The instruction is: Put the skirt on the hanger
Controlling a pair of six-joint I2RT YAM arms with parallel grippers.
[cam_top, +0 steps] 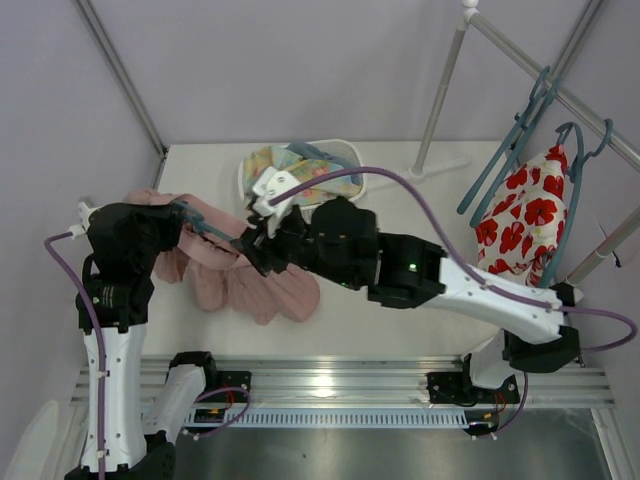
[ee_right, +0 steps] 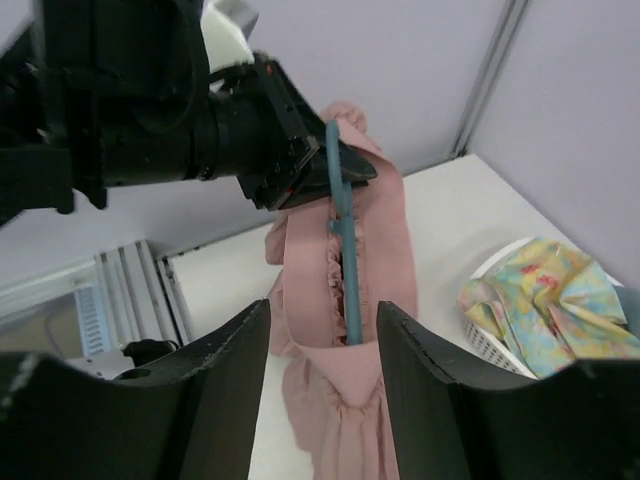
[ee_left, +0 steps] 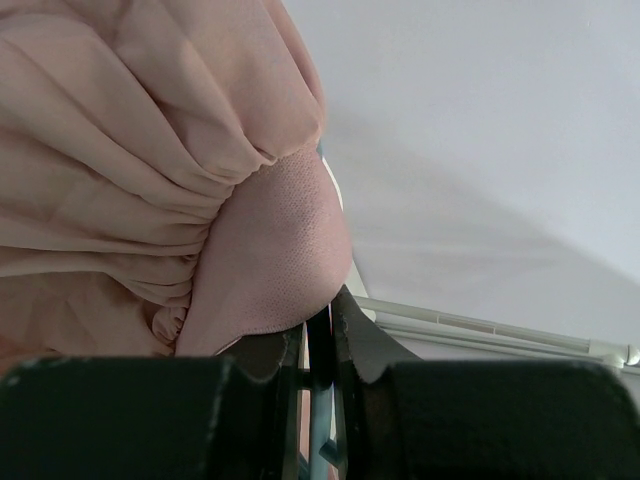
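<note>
The dusty-pink skirt [cam_top: 265,285] hangs in folds at the table's left, its waistband looped over the teal hanger [cam_top: 205,228]. My left gripper [cam_top: 185,215] is shut on the hanger; in the left wrist view the hanger's teal bar [ee_left: 320,420] runs between the nearly touching fingers, with the skirt [ee_left: 150,150] bunched above. My right gripper [ee_right: 323,310] is open, its fingers short of the hanger [ee_right: 340,220] and the skirt's waistband [ee_right: 390,230], with nothing between them. From above, the right gripper [cam_top: 250,240] sits near the skirt's upper edge.
A white basket [cam_top: 352,152] holding a pastel floral cloth [cam_top: 305,170] stands at the back of the table. A rack at the right carries spare teal hangers [cam_top: 510,150] and a white cloth with red flowers [cam_top: 525,215]. Its upright pole [cam_top: 440,95] rises near the back.
</note>
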